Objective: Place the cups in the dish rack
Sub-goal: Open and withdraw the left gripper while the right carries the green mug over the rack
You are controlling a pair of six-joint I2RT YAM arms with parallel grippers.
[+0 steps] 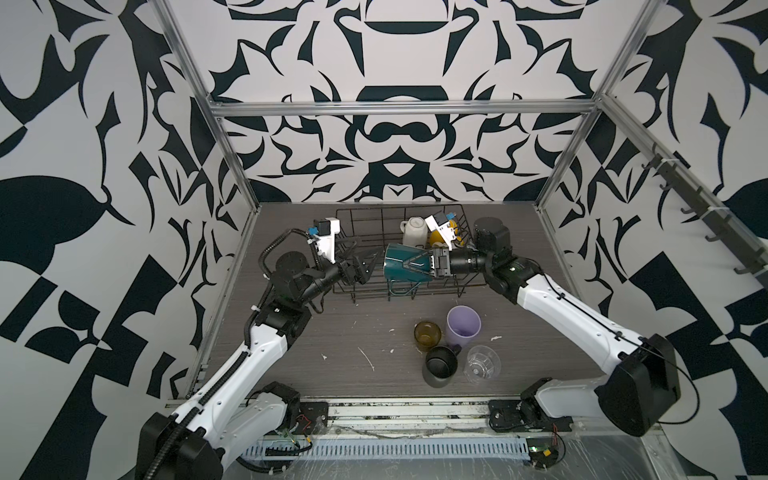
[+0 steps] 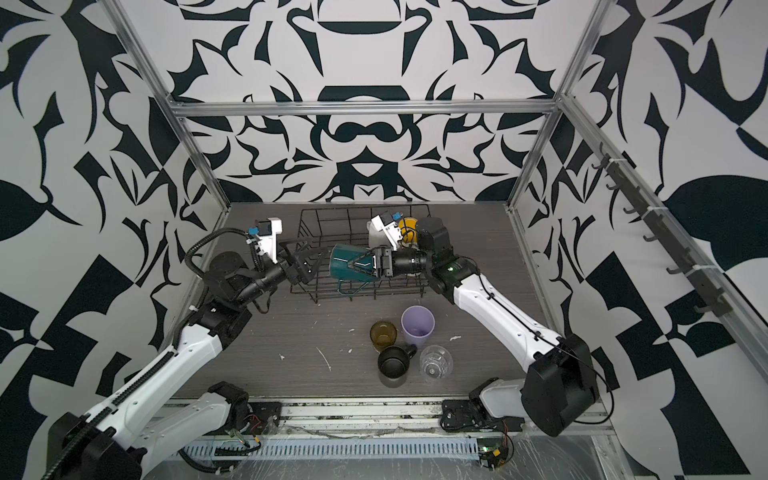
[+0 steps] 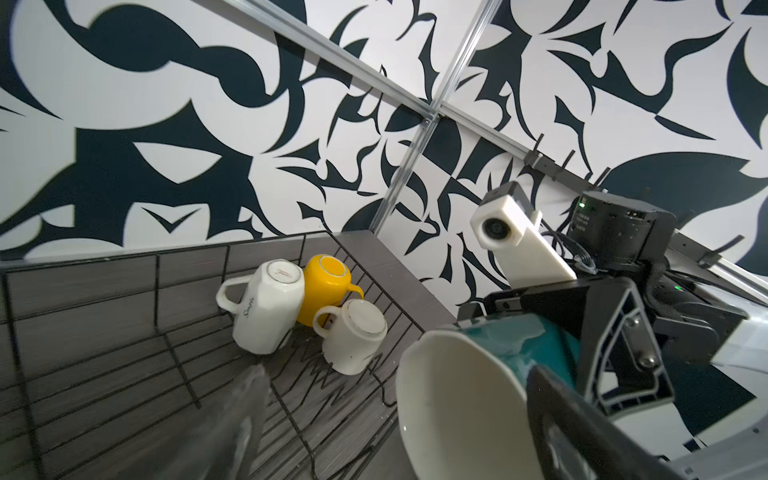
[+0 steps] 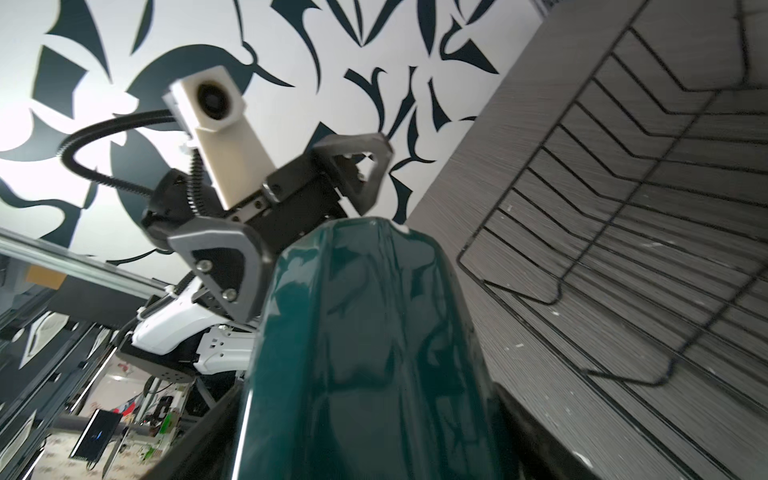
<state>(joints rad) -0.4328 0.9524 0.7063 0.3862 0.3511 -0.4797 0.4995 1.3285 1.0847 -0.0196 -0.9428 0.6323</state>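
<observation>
Nearest in both top views, the black mug [image 1: 440, 365] and clear glass [image 1: 482, 363] stand on the table [image 1: 311, 332]; beyond, the right gripper [image 1: 409, 266] clamps the teal faceted mug [image 1: 392, 259] sideways above the dish rack [image 1: 374, 208], handle [image 1: 390, 287] hanging, the left gripper [image 1: 363, 264] wide open beside its mouth. The left wrist view shows the cream faceted mug [image 3: 266, 316], yellow mug [image 3: 326, 286] and white mug [image 3: 353, 340] bottoms-up in one rack corner. In the right wrist view the teal faceted mug's glossy wall looks slippery: it may slide out, or the handle snag a wire.
</observation>
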